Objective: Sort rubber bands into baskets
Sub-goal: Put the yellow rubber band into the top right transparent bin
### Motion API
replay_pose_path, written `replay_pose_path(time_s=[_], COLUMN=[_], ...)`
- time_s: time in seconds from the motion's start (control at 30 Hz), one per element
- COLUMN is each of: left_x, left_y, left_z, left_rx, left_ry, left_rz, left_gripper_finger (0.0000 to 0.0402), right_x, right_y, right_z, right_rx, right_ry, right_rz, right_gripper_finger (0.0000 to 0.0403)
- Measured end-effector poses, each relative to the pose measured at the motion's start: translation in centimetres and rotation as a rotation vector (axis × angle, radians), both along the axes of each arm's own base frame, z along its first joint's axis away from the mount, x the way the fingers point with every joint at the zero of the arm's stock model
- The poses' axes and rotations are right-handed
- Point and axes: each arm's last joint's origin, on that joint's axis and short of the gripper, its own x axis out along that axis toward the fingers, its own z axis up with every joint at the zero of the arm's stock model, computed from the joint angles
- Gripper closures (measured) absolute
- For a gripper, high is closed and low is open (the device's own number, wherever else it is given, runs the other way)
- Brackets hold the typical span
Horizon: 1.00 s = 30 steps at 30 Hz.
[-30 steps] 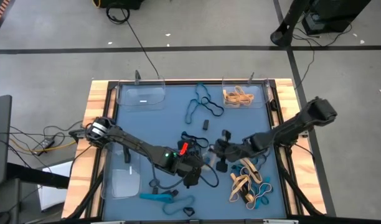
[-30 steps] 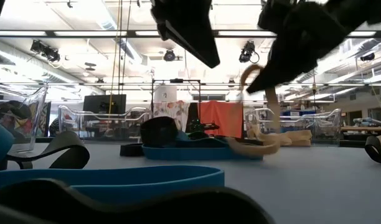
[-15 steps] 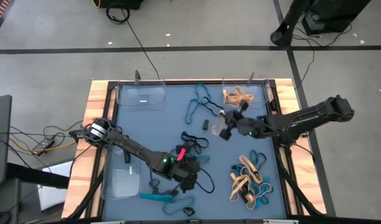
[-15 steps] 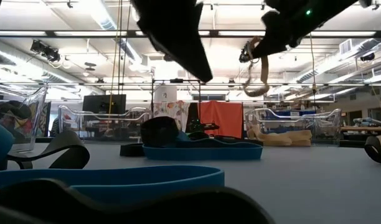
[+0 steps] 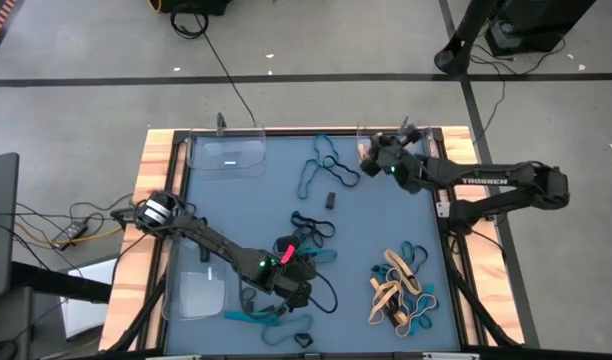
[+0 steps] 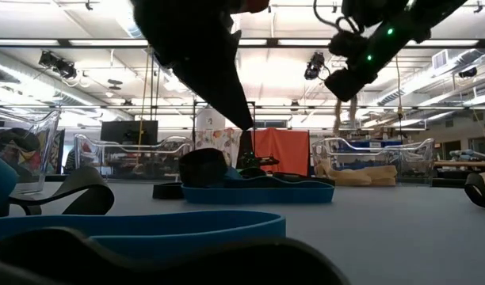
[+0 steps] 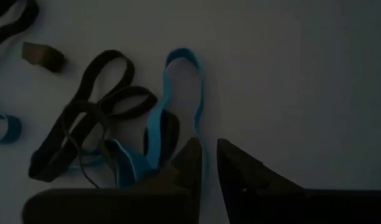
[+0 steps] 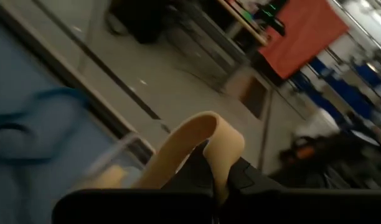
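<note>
Looking down on the blue table (image 5: 256,210), I see three clear baskets along its edges: one at the far left corner (image 5: 226,157), one at the far right (image 5: 411,160) already carrying tan bands (image 5: 382,156), and one at the near left (image 5: 203,293) beside my left arm. My right arm stretches in from the right side, and its gripper (image 5: 378,152) hangs above the far right basket, jaws closed on a tan band (image 8: 190,149) that loops up from between the fingers; in the low view that band (image 6: 338,119) dangles under the gripper, clear of the table. My left arm runs diagonally across the near left part of the table, and its gripper (image 7: 206,163) is low over the near middle, jaws nearly together with only a narrow gap. A teal-blue band (image 7: 178,99) lies just ahead of those fingertips with a tangle of black bands (image 7: 94,121) next to it; I cannot tell whether the fingers are touching the blue one. A mixed pile of tan, blue and black bands (image 5: 401,290) sits at the near right. More blue loops (image 5: 321,165) lie at the far middle, and another blue band (image 5: 271,318) lies along the near edge
</note>
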Motion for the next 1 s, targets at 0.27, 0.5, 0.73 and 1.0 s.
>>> replay_pose_path(time_s=[0.27,0.5,0.73,1.0], left_x=[0.3,0.3,0.3,0.7], left_y=[-0.1,0.0,0.2,1.1], left_z=[0.2,0.3,0.4,0.4], left_rx=[0.004,0.023,0.125,0.161], left_ry=[-0.046,-0.052,-0.087,-0.078], left_rz=[0.006,0.015,0.05,0.058], left_gripper_finger=[0.0349,0.0349,0.0349,0.0349], right_x=[-2.1,-3.9,-5.0,-5.6], right_y=[-4.3,-6.7,-7.3,-7.6], right_z=[-0.1,-0.6,-1.5,-1.9], right_rx=[0.055,0.177,0.327,0.422], right_ry=[-0.026,-0.114,-0.163,-0.234], right_rz=[-0.125,-0.157,-0.148,-0.176], right_gripper_finger=[0.0399,0.038,0.0317,0.0209])
